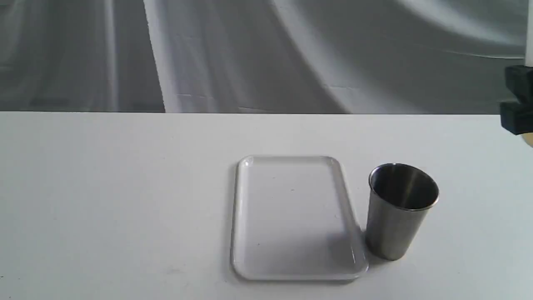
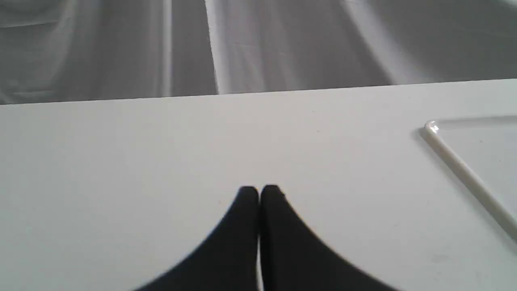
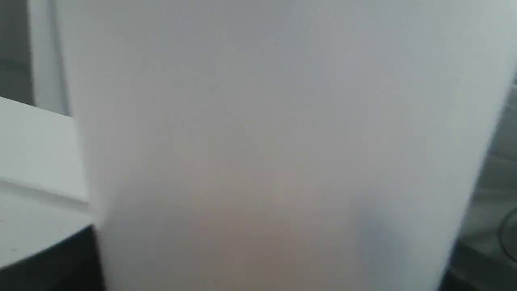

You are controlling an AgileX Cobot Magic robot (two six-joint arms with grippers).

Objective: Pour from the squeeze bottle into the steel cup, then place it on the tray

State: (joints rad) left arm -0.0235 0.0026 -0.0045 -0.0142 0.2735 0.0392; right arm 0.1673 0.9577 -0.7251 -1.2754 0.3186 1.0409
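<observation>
The squeeze bottle (image 3: 274,141) fills the right wrist view as a blurred whitish wall with a faint amber tint low down. My right gripper (image 1: 519,101) is shut on it at the far right edge of the exterior view, lifted off the table. There only a white sliver of the bottle (image 1: 529,33) shows above the black jaws. The steel cup (image 1: 397,216) stands upright just right of the white tray (image 1: 235,216), which has nothing on it. My left gripper (image 2: 259,190) is shut and holds nothing, well above the table to the left of the tray's corner (image 2: 464,169).
A white table (image 1: 104,200) carries everything. Behind its far edge hangs a grey draped cloth backdrop (image 1: 250,54).
</observation>
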